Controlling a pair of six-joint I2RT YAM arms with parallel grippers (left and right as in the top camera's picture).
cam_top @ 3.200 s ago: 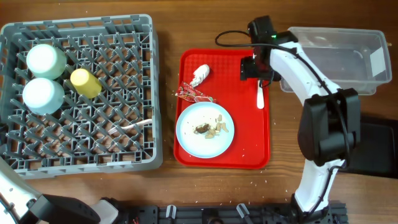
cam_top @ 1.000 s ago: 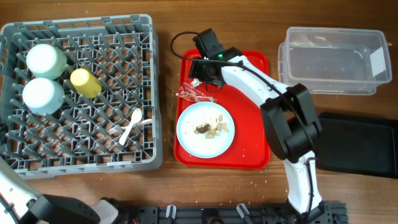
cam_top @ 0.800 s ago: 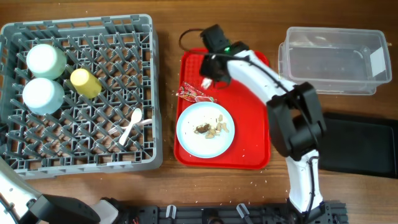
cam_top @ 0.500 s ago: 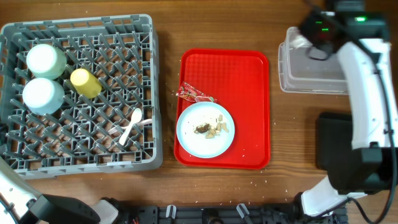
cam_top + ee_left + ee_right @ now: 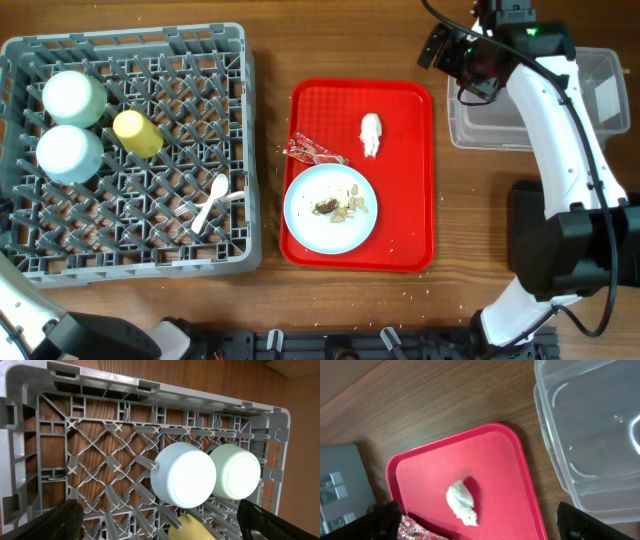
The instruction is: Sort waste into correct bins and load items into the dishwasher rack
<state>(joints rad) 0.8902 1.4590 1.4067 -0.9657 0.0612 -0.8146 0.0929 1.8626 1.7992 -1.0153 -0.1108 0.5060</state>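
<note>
Red serving tray (image 5: 405, 215) flat on wooden table (image 5: 270, 300) — mid-table, pale crumbs on the plate on it.

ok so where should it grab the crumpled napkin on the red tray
Pinch the crumpled white napkin across its narrow middle, straight down from above: it lies long and low on the red serving tray, with bare tray on both long sides.

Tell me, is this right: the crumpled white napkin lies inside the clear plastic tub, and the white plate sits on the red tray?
Not quite. The overhead view shows the crumpled white napkin lying on the red tray, not inside the clear plastic tub. The white plate does sit on the red tray.
</note>
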